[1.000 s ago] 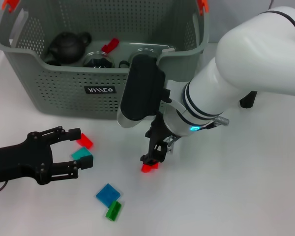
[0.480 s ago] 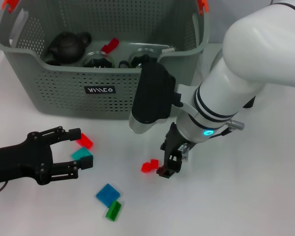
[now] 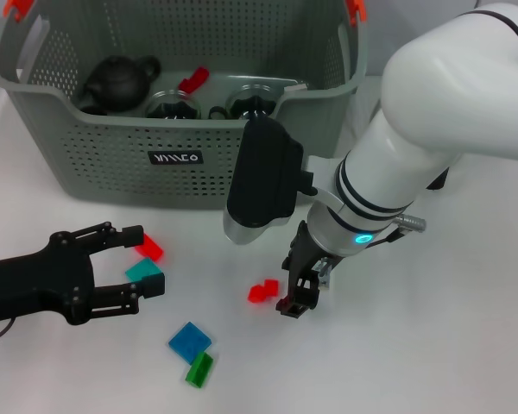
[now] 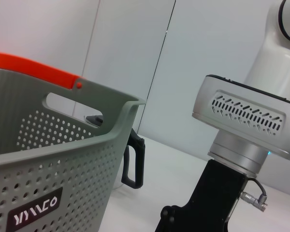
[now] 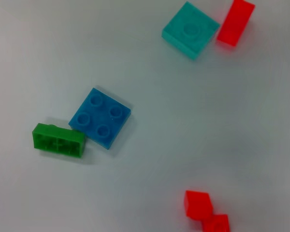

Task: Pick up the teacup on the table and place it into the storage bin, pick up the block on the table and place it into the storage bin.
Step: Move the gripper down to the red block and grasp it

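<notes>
Hovering just beside red block [image 3: 262, 291]: right gripper [image 3: 295, 300], holding nothing.

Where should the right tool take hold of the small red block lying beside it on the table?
A judgement: grip the small red block across its two short flat sides, coming straight down from above. It lies low on the bare table with another red block touching it, but nothing blocks a top approach. The right tool sits just beside it and would need shifting toward the robot's left first.

A grey-green basket [image 3: 95, 164] with dotted walls and orange-red clips [image 3: 17, 9]; red [image 3: 261, 291], teal [image 3: 144, 276], blue [image 3: 190, 340] and green [image 3: 199, 371] blocks.
</notes>
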